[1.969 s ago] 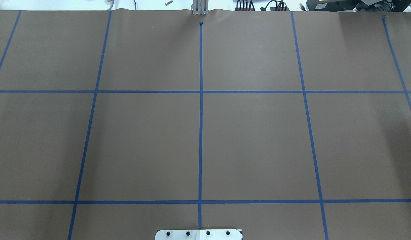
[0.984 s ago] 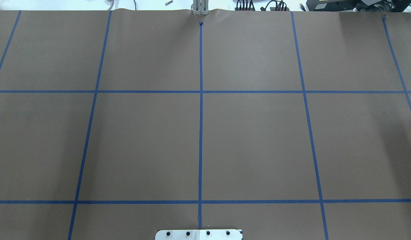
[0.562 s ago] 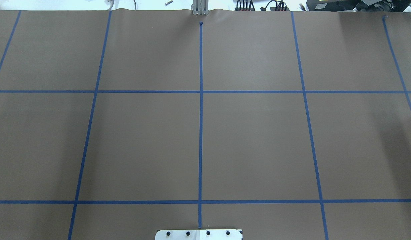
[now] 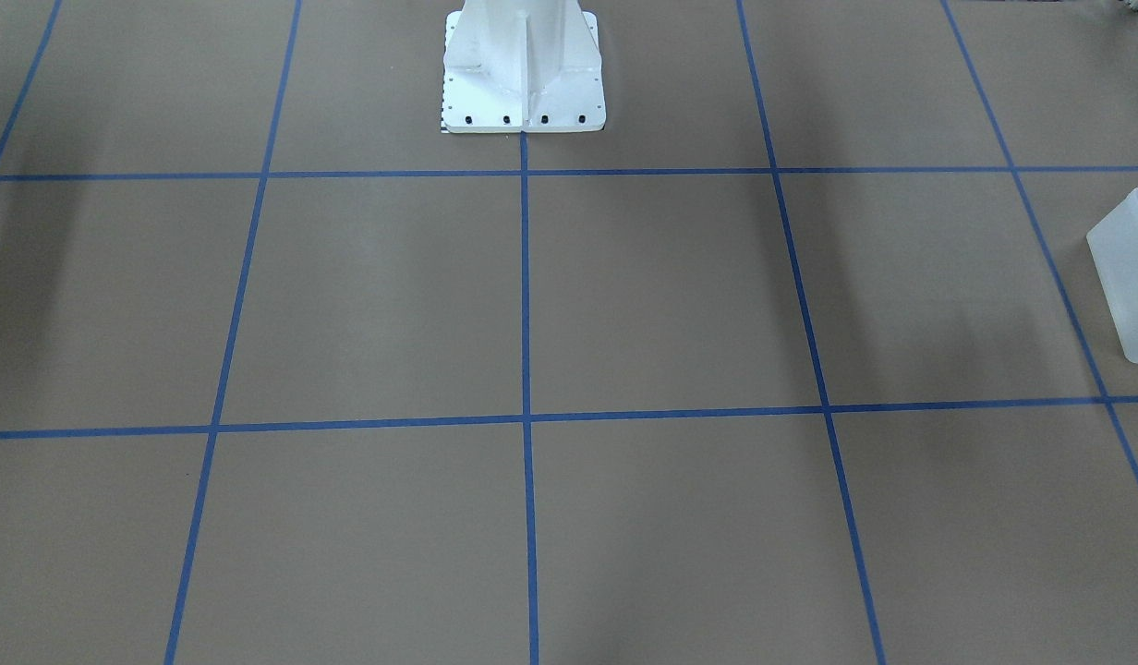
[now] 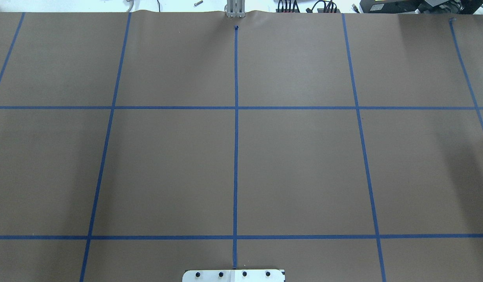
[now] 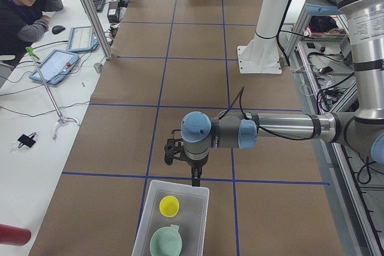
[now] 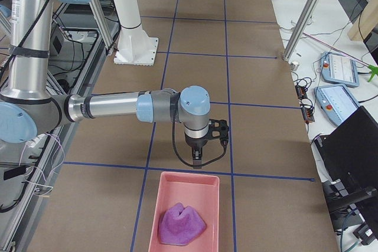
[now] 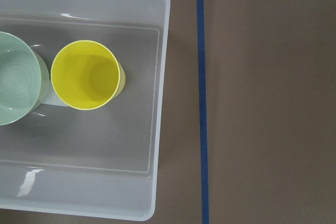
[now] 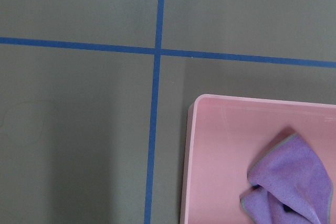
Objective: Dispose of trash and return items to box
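Left gripper: points down from the near arm in the left side view, over the paper just past the box's far short end; whether the fingers are apart or together cannot be told.
Right gripper: points down just beyond the pink tray's far end; finger spacing likewise cannot be told.
Box: frosted bin lying flat on the brown paper.
Yellow cup: upright inside the box, mouth up.
Green bowl: inside the box, just beside the cup.
Pink tray: holds a crumpled purple cloth.
Table: brown paper with a blue tape grid.
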Tool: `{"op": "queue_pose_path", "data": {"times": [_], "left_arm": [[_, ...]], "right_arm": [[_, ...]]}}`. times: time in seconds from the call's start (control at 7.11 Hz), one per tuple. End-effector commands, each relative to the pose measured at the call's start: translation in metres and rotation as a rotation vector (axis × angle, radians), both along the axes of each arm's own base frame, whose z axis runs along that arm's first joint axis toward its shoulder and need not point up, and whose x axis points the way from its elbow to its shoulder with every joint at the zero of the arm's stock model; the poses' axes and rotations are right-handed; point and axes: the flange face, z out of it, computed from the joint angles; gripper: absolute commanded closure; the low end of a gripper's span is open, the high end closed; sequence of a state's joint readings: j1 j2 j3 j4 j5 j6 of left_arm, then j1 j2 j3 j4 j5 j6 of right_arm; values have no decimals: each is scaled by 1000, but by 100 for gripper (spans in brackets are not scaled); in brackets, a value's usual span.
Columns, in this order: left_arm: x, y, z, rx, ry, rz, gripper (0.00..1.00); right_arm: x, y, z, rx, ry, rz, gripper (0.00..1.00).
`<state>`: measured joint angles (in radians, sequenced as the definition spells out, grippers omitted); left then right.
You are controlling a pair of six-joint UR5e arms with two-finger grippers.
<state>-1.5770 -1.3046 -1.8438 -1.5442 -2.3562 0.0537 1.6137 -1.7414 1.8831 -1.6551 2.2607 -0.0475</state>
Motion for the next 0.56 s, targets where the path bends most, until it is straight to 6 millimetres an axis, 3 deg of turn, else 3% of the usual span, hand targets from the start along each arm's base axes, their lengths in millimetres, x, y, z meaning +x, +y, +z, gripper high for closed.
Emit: {"op": "queue_pose_path", "data": {"times": [0.0,0.42], "left_arm": [[0,0,0,1,0,0,2],[0,0,0,1,0,0,2]], "right_arm": [[0,0,-9,18,0,0,0],[-3,0,-18,37,3,-9,0]]}}
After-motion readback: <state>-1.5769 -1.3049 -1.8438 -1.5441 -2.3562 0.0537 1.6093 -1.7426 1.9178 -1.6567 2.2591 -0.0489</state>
